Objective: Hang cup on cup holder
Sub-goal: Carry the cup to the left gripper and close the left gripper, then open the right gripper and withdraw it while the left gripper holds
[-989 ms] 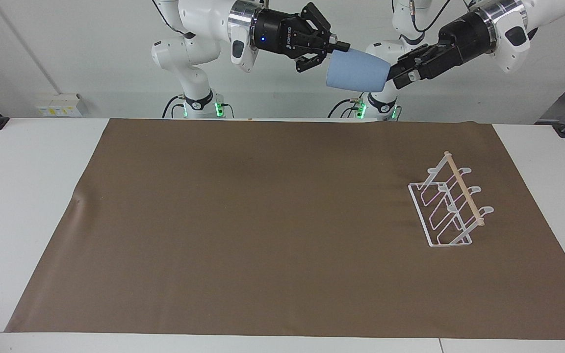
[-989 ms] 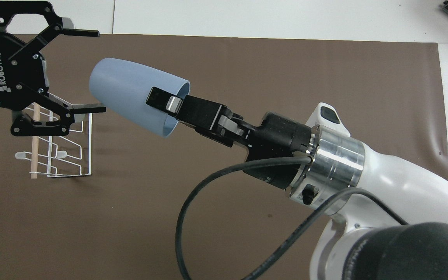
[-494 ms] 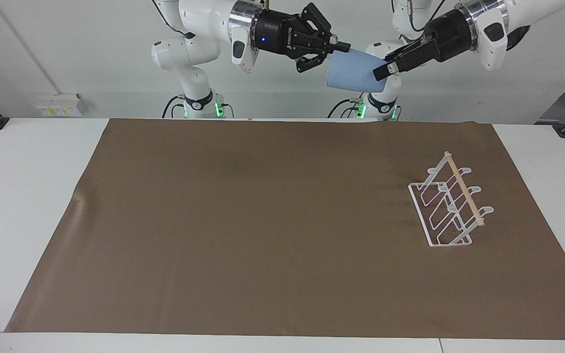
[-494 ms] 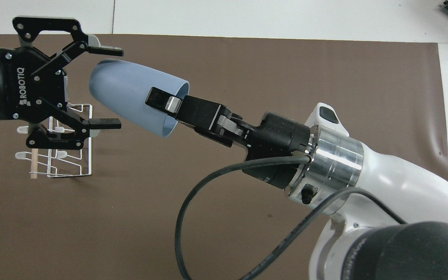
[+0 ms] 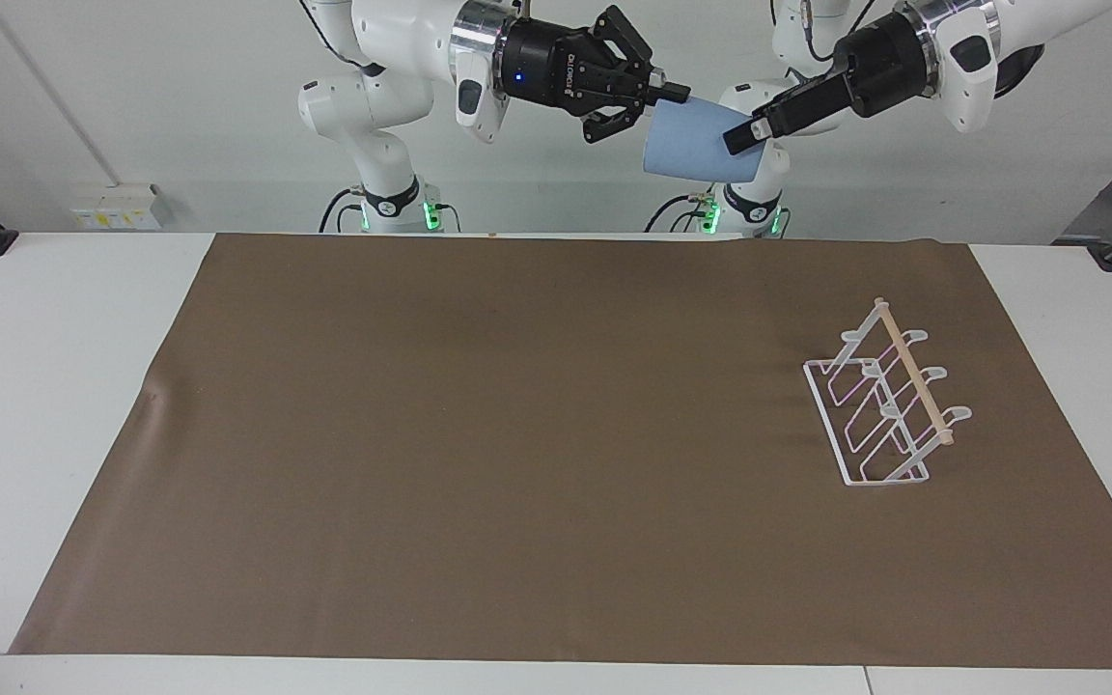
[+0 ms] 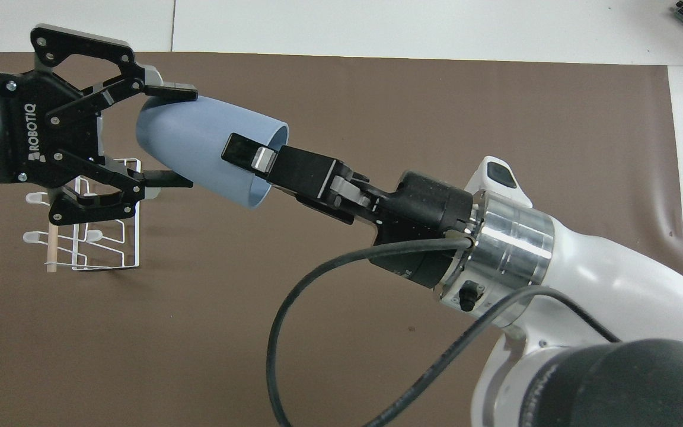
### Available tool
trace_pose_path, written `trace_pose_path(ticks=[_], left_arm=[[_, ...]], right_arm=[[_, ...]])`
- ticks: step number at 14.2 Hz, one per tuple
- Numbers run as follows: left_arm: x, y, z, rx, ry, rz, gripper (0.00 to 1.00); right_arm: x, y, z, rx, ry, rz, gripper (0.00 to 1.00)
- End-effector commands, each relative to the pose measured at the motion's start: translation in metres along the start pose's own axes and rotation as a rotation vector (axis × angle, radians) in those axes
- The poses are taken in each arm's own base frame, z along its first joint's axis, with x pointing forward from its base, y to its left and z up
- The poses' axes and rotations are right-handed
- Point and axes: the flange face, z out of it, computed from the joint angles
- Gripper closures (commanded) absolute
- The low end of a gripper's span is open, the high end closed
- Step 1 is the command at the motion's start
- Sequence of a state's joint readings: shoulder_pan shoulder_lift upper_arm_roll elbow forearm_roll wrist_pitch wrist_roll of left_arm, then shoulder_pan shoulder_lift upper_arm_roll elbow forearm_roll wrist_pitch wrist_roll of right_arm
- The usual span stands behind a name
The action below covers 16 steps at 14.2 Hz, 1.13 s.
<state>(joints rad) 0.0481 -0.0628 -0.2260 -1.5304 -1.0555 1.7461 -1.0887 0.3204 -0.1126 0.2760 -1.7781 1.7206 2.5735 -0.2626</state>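
Observation:
The light-blue cup [image 5: 691, 145] is held on its side, high in the air over the middle of the brown mat. My right gripper [image 5: 657, 104] is shut on its rim, one finger inside the mouth; it also shows in the overhead view [image 6: 252, 163]. My left gripper [image 5: 744, 135] straddles the cup's closed end, and in the overhead view [image 6: 169, 135] its two fingers press against the cup [image 6: 199, 148] on both sides. The white wire cup holder [image 5: 889, 405] with its wooden dowel stands empty on the mat toward the left arm's end, partly under the left gripper in the overhead view [image 6: 104, 249].
A brown mat [image 5: 517, 434] covers most of the white table [image 5: 54, 386]. A cable [image 6: 294, 308] hangs from the right wrist.
My left gripper moved in over the cup's closed end and its fingers narrowed onto the cup's sides. The right gripper and the cup stayed almost still.

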Motion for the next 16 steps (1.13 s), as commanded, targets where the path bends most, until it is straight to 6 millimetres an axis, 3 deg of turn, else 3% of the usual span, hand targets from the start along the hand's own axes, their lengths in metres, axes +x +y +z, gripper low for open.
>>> trace_pose_path(ticks=[1, 2, 3, 4, 9, 12, 16], left_arm=[[-0.007, -0.001, -0.001, 0.029, 0.008, 0.041, 1.0], [-0.007, -0.001, -0.001, 0.029, 0.01, 0.046, 1.0], [-0.008, -0.001, -0.001, 0.028, 0.011, 0.05, 1.0], [-0.008, -0.001, -0.002, 0.026, 0.012, 0.053, 1.0], [-0.001, -0.001, -0.011, 0.014, 0.024, 0.045, 1.0], [0.007, -0.004, -0.016, 0.052, 0.117, 0.086, 1.0], [0.019, -0.01, -0.015, 0.151, 0.293, 0.161, 1.0]], right_arm=[[0.004, -0.004, 0.002, -0.011, 0.011, 0.005, 0.97], [0.004, -0.004, 0.002, -0.011, 0.011, 0.004, 0.47], [0.004, -0.004, 0.002, -0.011, 0.011, 0.004, 0.14], [0.004, -0.004, 0.002, -0.011, 0.011, 0.007, 0.0], [0.005, -0.008, 0.002, -0.005, 0.012, -0.002, 0.0], [0.008, -0.007, 0.003, -0.04, 0.005, -0.061, 0.0], [0.026, 0.0, 0.009, -0.309, -0.048, -0.46, 0.0]])
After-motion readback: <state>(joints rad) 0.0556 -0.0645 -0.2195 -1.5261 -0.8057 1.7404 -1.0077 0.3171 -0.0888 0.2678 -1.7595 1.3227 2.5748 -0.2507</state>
